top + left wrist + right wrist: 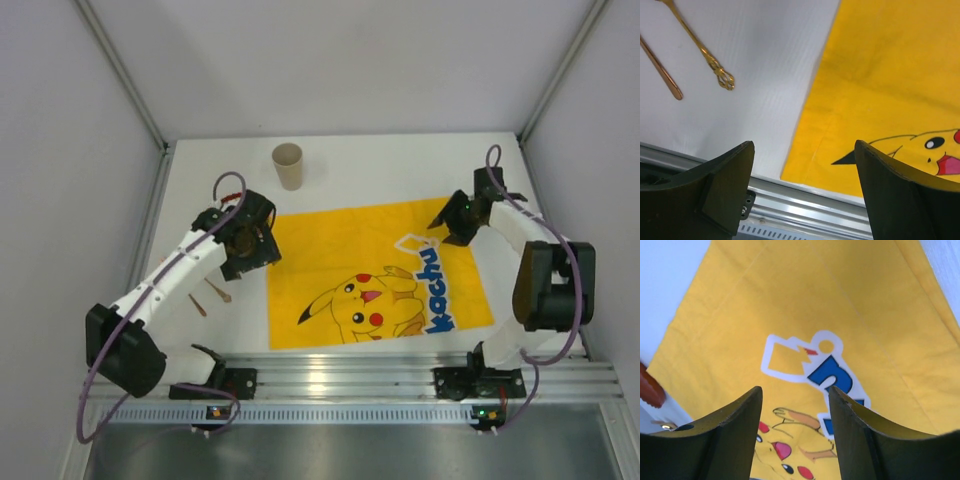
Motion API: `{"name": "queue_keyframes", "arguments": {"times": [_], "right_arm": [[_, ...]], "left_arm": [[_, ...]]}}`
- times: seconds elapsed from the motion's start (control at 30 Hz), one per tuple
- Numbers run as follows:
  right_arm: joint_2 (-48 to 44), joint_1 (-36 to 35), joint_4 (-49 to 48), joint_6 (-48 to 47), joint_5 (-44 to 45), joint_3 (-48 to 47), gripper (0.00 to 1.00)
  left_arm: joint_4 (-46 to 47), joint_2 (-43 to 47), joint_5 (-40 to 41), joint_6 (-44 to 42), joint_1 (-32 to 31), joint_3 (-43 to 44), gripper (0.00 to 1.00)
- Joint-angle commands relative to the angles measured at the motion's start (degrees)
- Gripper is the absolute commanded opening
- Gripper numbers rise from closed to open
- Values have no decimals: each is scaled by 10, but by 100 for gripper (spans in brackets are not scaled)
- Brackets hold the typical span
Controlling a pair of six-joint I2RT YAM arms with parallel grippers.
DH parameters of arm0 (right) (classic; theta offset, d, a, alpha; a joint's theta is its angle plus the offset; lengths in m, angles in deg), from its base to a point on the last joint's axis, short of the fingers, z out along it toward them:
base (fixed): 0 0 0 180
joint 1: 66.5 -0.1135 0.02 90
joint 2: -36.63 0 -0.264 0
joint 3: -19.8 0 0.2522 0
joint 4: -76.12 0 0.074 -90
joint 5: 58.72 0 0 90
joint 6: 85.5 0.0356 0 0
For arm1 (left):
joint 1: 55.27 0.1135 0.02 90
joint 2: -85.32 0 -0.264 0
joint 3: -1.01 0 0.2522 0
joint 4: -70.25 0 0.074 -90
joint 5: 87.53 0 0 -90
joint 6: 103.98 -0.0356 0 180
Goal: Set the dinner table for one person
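**White desk: stiff, fixed, nothing to lift**

Matte desk (200, 170) flat beneath both arms, partly covered by yellow cloth (340, 250). Probably rigid, heavy and smooth: no hold to take, only a surface to set things on. Cup (287, 165) upright near far edge; cutlery (705, 52) on bare desk left of cloth. Left fingers (742, 155) spread wide, empty, above cloth's left edge; right fingers (752, 405) parted less, empty, over cloth.

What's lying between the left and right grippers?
Only the yellow Pikachu cloth, between left gripper and right gripper, clearest in the top view.
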Motion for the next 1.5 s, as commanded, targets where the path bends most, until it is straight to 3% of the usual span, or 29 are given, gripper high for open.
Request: {"name": "queue_keyframes", "arguments": {"times": [0.0,0.2,0.47,0.93,1.07,1.27,1.33,1.47], "right_arm": [[-85,-7,51,5,8,-44,57],[-181,-7,155,-22,24,-93,59],[-287,-8,249,-58,60,-62,61],[-348,-5,301,-78,89,-24,61],[-360,-5,311,-83,98,-12,61],[-369,-4,320,-90,106,-3,61],[-371,-4,317,-90,104,2,61],[-377,-4,306,-86,97,17,61]], "left_arm": [[17,-22,0,-72,71,19,86],[91,-73,-19,-110,163,27,85],[185,-146,-41,-100,253,19,84],[298,-280,-112,-115,327,39,78],[303,-312,-116,-113,330,51,61],[295,-339,-119,-116,332,79,8],[286,-327,-124,-118,333,90,0],[280,-274,-139,-118,330,90,0]]}}
